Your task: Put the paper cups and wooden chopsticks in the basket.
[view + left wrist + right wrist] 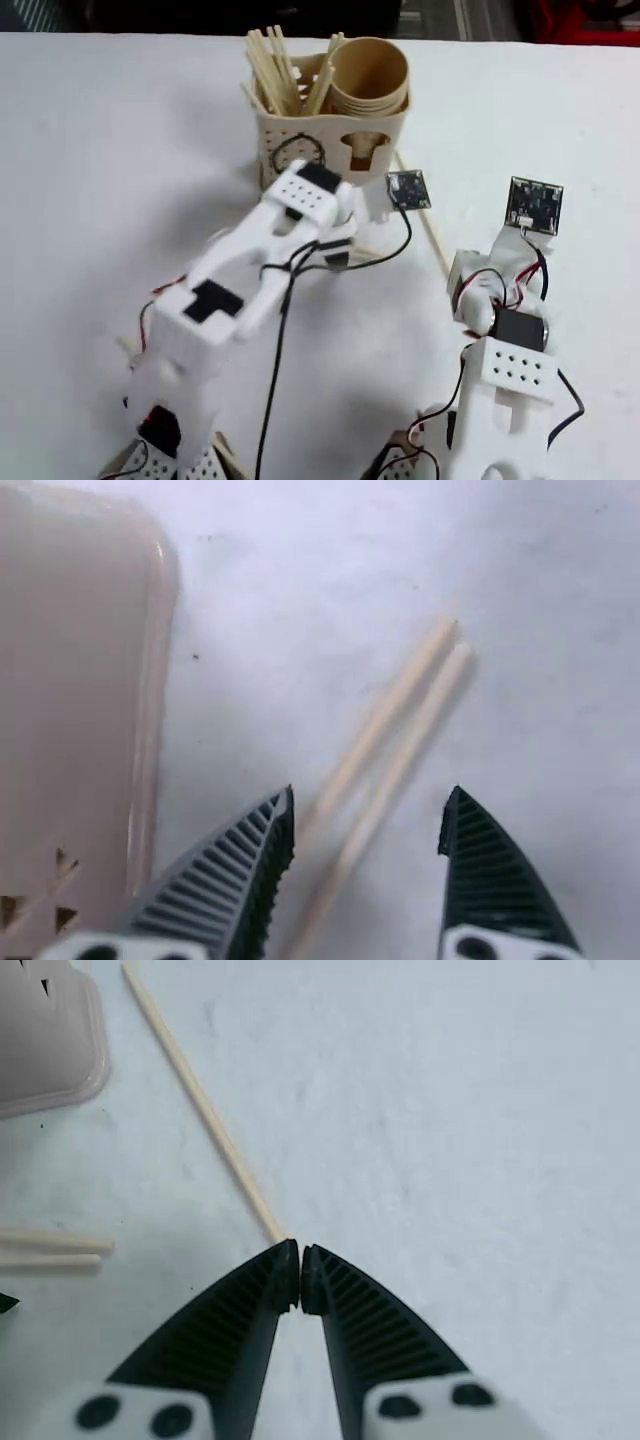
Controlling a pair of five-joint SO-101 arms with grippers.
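Beige perforated plastic basket (335,135), far centre of white bench (100,150): held stacked tan paper cups (370,75) and a sheaf of pale wooden chopsticks (275,70). Left claw (370,798), ribbed black, spread wide and empty, straddled a smooth loose chopstick pair (400,710) beside the basket. Right claw (300,1255), closed tip to tip, sat at the end of a single thin chopstick (200,1110).

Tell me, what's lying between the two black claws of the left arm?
Two wooden chopsticks lie side by side on the white table, running up through the gap of the open left gripper. The left wrist view shows this.
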